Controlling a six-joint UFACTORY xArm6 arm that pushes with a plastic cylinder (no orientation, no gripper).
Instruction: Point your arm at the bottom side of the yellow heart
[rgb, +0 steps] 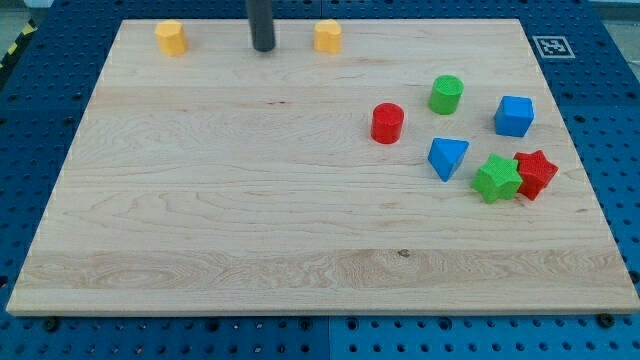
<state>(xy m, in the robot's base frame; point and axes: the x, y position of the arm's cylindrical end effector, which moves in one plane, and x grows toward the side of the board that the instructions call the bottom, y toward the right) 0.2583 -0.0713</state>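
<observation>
Two small yellow blocks sit near the board's top edge. One yellow block (327, 35) lies right of the rod and looks like the heart. The other yellow block (171, 37) lies left of the rod, and its shape is unclear. My tip (263, 48) rests on the board between them, closer to the right one. It is about 65 px to that block's left and slightly lower, and touches neither block. The rod runs up out of the view's top.
A red cylinder (387, 123), green cylinder (446, 94), blue cube (514, 116), blue triangle (447, 157), green star (496, 178) and red star (535, 173) cluster at the view's right. The two stars touch. The wooden board (220, 220) lies on a blue pegboard.
</observation>
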